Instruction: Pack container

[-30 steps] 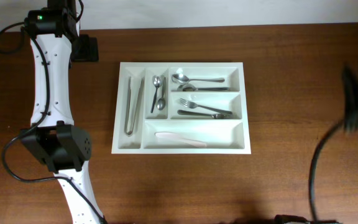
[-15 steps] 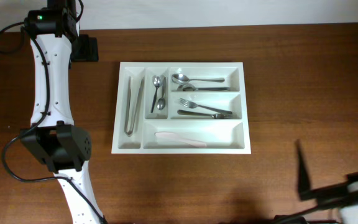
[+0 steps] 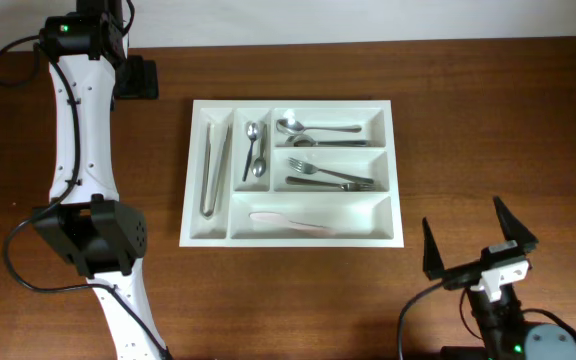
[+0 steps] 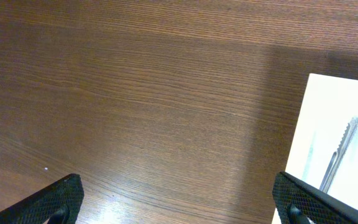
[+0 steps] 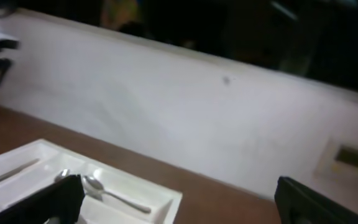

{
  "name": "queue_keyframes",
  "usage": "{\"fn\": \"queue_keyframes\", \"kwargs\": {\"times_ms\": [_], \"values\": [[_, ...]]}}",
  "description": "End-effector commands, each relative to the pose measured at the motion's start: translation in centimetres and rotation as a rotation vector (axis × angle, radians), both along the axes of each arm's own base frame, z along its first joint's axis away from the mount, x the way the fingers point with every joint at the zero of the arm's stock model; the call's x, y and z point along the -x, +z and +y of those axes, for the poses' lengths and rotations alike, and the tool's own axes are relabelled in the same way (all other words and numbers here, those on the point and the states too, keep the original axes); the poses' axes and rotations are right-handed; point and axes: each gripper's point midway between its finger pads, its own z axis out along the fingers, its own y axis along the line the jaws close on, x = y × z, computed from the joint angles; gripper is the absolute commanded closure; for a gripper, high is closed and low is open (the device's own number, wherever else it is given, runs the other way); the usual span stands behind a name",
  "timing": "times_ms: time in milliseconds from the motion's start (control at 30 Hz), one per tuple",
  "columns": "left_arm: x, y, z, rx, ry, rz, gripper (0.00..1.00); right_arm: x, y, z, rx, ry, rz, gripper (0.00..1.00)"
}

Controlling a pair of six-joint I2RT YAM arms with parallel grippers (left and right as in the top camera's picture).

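The right wrist view is coming through dim and blurred. Only a corner of the container [image 5: 73,180] is showing at its lower left, with spoons [image 5: 107,188] in it that are hard to make out and a pale wall [image 5: 166,99] behind. The left wrist view is cutting the container off too, showing just its left rim and the toothed end of the tongs [image 4: 342,144]. From overhead, the left gripper [image 3: 140,78] is reading only as a dark block at the end of the white arm [image 3: 78,130], and its fingers cannot be told apart there.

The container is sitting mid-table, holding the tongs, spoons, forks [image 3: 330,178] and a white utensil [image 3: 290,222] in separate compartments. Bare table [image 3: 488,110] is lying open on every side of it. The left gripper is hanging beyond the upper-left corner, and the right gripper [image 3: 465,225] is hovering off the lower-right corner—both apart from the rim.

The right gripper's fingers [image 3: 431,250] are spreading wide and holding nothing. In the left wrist view the left fingertips [image 4: 58,198] are sitting at opposite bottom corners, equally wide, with only wood between them.
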Motion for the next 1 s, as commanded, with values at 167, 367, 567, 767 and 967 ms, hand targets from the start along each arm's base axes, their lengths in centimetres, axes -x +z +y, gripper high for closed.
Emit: {"fn": "queue_keyframes", "kwargs": {"times_ms": [167, 367, 567, 767, 967], "values": [[0.0, 0.7, 0.1, -0.012, -0.007, -0.013, 0.01, -2.0, -5.8, -2.8, -0.217, -0.138, 0.067, 0.01], [0.0, 0.7, 0.1, -0.012, -0.008, -0.013, 0.01, -2.8, -9.5, -3.0, -0.264, -0.145, 0.121, 0.01], [0.0, 0.7, 0.1, -0.012, -0.008, -0.013, 0.01, -3.3, -11.6, -3.0, -0.266, -0.166, 0.151, 0.01], [0.0, 0.7, 0.1, -0.012, -0.008, -0.013, 0.01, -3.3, -12.2, -3.4, -0.266, -0.198, 0.170, 0.01], [0.0, 0.7, 0.1, -0.012, -0.008, -0.013, 0.01, -3.3, -12.4, -3.4, -0.265, -0.202, 0.180, 0.01]]}}
